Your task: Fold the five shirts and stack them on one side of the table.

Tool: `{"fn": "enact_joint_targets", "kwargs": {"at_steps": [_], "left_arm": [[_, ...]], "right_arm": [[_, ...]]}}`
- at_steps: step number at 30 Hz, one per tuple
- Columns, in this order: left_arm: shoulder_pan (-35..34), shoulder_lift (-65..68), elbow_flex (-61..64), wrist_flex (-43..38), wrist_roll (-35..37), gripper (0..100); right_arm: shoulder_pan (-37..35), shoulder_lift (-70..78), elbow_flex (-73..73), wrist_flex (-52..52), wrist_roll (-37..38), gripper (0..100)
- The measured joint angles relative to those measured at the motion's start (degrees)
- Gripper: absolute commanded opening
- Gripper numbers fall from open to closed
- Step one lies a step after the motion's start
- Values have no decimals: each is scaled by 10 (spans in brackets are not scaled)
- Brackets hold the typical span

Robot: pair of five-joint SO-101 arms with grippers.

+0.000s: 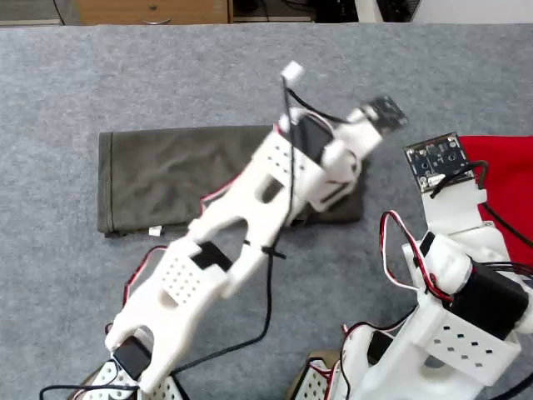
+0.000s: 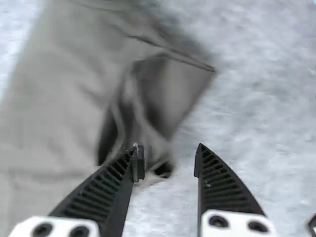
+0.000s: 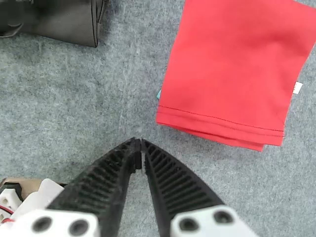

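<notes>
The left tool [image 2: 168, 148] hung spread over a corner of the grey shirt [image 2: 64, 98]; the right tool [image 3: 141, 143], pressed together, hovered beside the red shirt [image 3: 232, 69].

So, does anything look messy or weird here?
Yes. The grey shirt looks bunched up at the corner beside the open left gripper, with a dark crease, not flat like the rest. The red shirt lies neatly folded, apart from it.

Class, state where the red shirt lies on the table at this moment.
In the high view the red shirt lies at the right side of the table, beside the right arm and apart from the grey shirt under the left arm.
</notes>
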Motion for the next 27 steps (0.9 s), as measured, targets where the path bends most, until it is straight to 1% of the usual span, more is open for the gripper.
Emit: {"fn": "enact_joint_targets", "kwargs": {"at_steps": [2, 6, 9, 12, 14, 19, 27], "left_arm": [[11, -1, 21, 1, 5, 174], [11, 0, 97, -10, 9, 174], [0, 0, 174, -58, 9, 174], [-35, 0, 251, -120, 3, 174], [-58, 0, 281, -147, -14, 174], [-95, -1, 281, -156, -36, 174], [-120, -1, 274, -156, -55, 174]], "right_arm": [[0, 0, 0, 0, 0, 3], [0, 0, 0, 2, 0, 3], [0, 0, 0, 2, 0, 3], [0, 0, 0, 2, 0, 3], [0, 0, 0, 2, 0, 3], [0, 0, 25, 2, 0, 3], [0, 1, 27, 2, 0, 3]]}}
